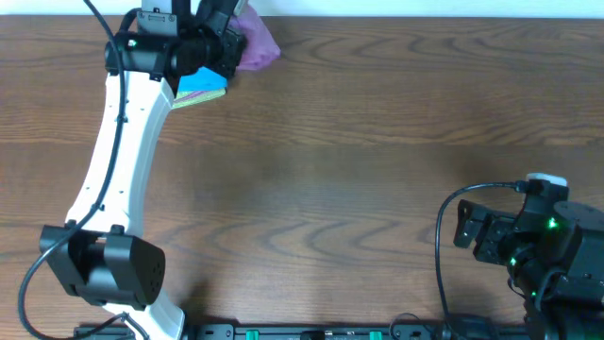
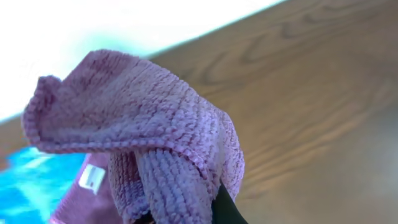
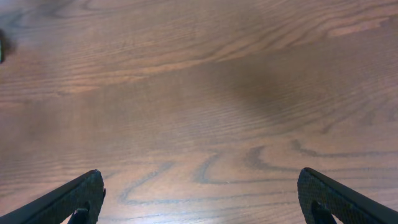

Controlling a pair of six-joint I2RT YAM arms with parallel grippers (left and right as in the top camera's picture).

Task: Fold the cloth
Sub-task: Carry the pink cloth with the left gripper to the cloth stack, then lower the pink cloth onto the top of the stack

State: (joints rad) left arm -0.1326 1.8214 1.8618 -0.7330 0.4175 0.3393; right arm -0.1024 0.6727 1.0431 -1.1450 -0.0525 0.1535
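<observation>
Left wrist view: cloth (image 2: 143, 124) hangs bunched over and ahead of the fingers of the left gripper (image 1: 225, 33), which is clamped on a fold; light, soft and floppy, it probably wants a hem-corner grip; right gripper (image 3: 199, 180) is spread wide, empty, well apart from it.

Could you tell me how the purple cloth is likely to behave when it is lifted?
Probably floppy: the purple cloth droops in soft folds at the left pincer. Its thick looped pile suggests it should grip well rather than slip. It is likely light, since it hangs bunched without pulling taut.
</observation>
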